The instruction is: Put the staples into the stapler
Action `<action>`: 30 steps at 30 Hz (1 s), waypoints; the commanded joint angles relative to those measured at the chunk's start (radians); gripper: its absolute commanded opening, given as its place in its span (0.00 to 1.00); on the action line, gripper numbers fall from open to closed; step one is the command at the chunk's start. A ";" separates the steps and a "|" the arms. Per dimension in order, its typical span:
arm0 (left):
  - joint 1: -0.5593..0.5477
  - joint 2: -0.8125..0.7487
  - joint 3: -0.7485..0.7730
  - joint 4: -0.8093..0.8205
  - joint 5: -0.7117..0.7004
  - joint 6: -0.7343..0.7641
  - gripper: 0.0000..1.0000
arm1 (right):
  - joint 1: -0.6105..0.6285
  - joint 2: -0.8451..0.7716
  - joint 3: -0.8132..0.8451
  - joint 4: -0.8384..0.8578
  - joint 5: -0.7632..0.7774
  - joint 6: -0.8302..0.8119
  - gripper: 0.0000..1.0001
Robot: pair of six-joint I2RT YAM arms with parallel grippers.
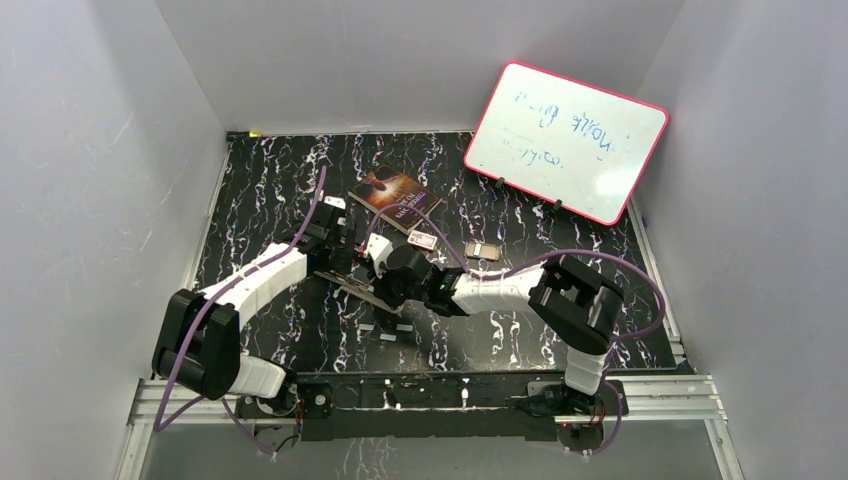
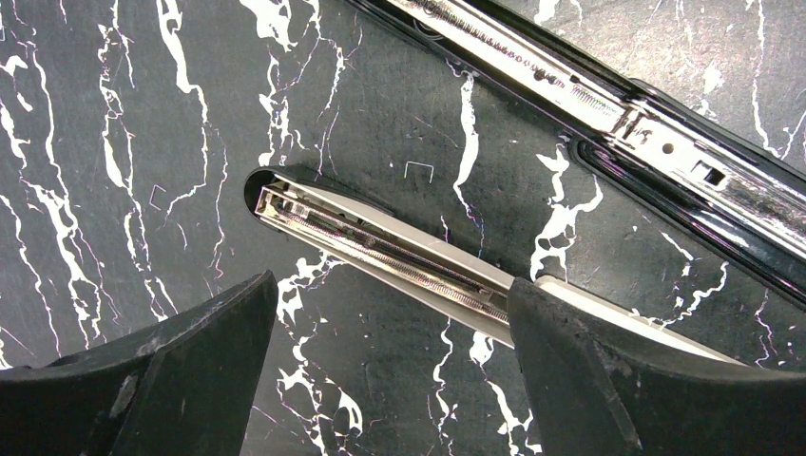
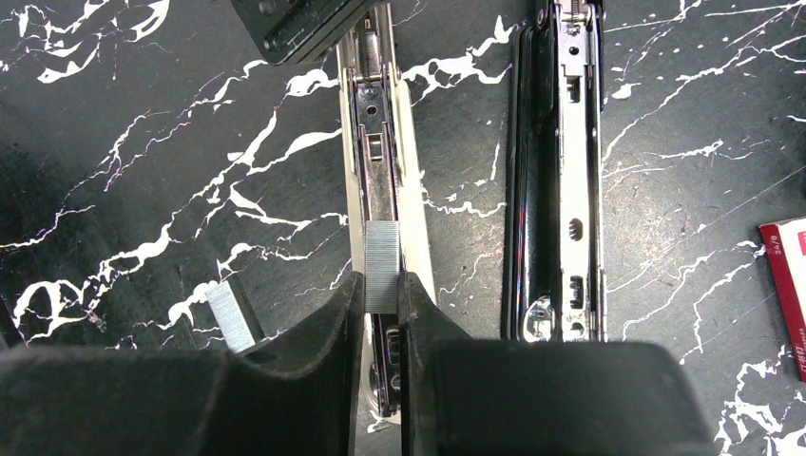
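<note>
blue scrawl on whiteboard (image 1: 566, 140), small print on red-and-white box (image 3: 789, 285); both illegible

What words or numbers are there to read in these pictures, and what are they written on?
Nothing here reads clearly.
Whiteboard: blue handwriting, too blurred to read.
Book: lettering on the cover, too small to read.
White-and-red box: tiny print near its edge, too small to read.

Arms (image 1: 262, 280): white link shells, black joint housings, purple cables (image 1: 322, 190) trailing alongside; fingers (image 2: 171, 380) matte black, scuffed.
</note>
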 commanded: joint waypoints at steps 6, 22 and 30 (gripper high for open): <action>-0.007 -0.002 -0.009 -0.005 -0.002 0.012 0.90 | 0.002 0.018 0.035 -0.044 0.017 -0.044 0.07; -0.009 -0.004 -0.010 -0.006 -0.002 0.013 0.90 | 0.002 0.021 0.067 -0.109 -0.067 -0.135 0.05; -0.009 -0.005 -0.011 -0.004 -0.002 0.013 0.90 | 0.001 0.026 0.072 -0.117 -0.065 -0.137 0.14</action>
